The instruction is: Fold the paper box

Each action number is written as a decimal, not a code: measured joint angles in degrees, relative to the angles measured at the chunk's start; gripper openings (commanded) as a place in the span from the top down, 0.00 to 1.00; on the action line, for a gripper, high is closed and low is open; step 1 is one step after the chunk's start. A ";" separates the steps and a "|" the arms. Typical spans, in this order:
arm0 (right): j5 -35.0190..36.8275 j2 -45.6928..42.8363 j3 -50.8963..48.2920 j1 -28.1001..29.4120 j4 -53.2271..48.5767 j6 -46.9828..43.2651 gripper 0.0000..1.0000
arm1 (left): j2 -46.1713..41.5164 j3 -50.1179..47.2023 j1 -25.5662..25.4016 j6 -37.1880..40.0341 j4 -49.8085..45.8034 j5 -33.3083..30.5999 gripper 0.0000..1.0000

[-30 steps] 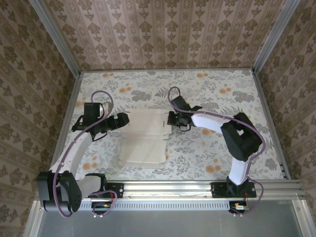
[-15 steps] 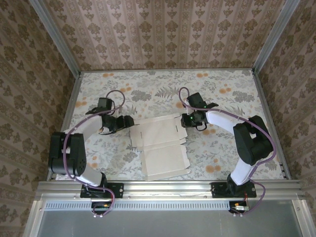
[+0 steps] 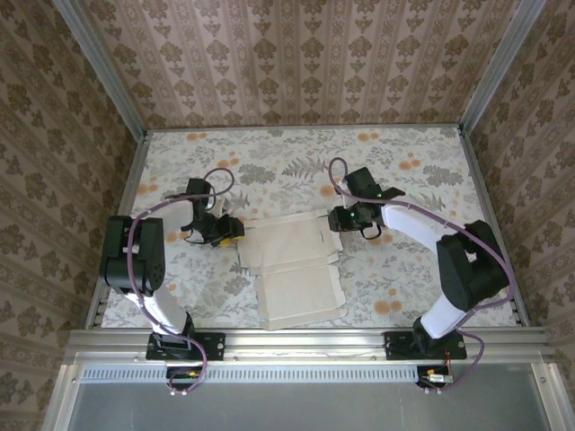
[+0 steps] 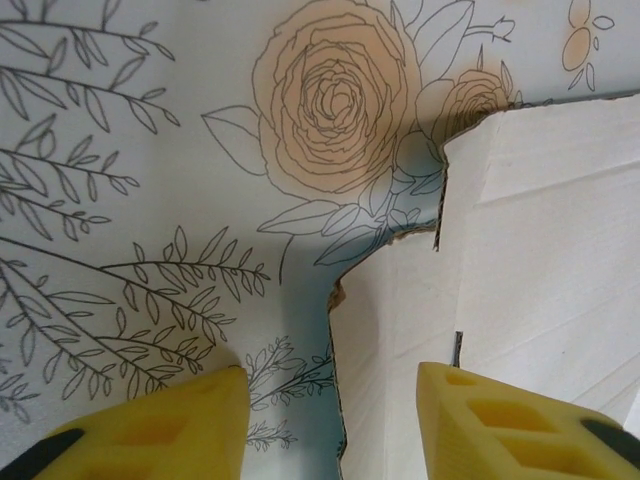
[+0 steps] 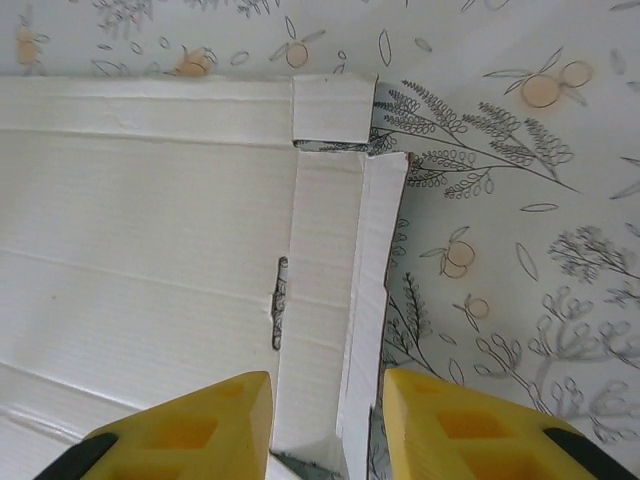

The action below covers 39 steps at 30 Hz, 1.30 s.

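The paper box (image 3: 289, 262) lies unfolded on the table with its white face up, a long panel reaching toward the near edge. My left gripper (image 3: 234, 230) sits low at its left edge. In the left wrist view my left gripper (image 4: 335, 430) is open: one finger hangs over the cloth, the other over the card (image 4: 540, 220), and the card's edge runs between them. My right gripper (image 3: 337, 219) is at the box's right edge. Seen from the right wrist, my right gripper (image 5: 330, 430) is open astride a narrow side flap (image 5: 375, 260) that stands slightly raised.
A floral tablecloth (image 3: 395, 180) covers the table, with free room at the back and right. Patterned walls close in three sides. An aluminium rail (image 3: 305, 341) carrying both arm bases runs along the near edge. The card has a slit (image 5: 279, 300) and a small corner tab (image 5: 333, 108).
The box has shifted right and turned slightly. My left arm swung in to the box's left edge, its jaws narrowing. My right jaws went from shut to open around the side flap.
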 measured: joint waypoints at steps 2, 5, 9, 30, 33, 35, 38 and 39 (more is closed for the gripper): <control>0.28 -2.80 -0.85 0.63 -0.42 0.22 0.63 | 0.00 0.24 0.00 0.11 -0.76 0.28 0.59; 1.01 -6.38 -2.12 2.73 -0.81 0.87 0.64 | 0.09 0.59 0.00 0.33 -1.86 1.11 0.60; 1.44 -9.68 -3.87 6.86 -1.70 1.62 0.64 | 1.01 1.55 0.00 0.90 -3.28 1.79 0.61; 0.28 -14.12 -17.38 29.64 3.13 13.84 0.74 | 5.42 4.52 -0.42 1.68 -5.11 3.67 0.78; -0.31 -14.01 -18.95 30.95 5.09 15.54 0.76 | 5.42 4.59 -0.72 2.08 -5.14 3.89 0.83; -0.35 -13.57 -19.30 31.54 5.88 16.20 0.77 | 5.42 4.59 -0.76 2.27 -5.11 3.89 0.89; -0.35 -11.65 -19.65 32.46 7.61 17.51 0.78 | 5.42 4.59 -1.11 2.43 -4.90 3.89 0.90; -0.31 -10.80 -19.82 32.79 8.26 17.88 0.79 | 5.40 4.57 -1.27 2.43 -4.68 3.91 0.91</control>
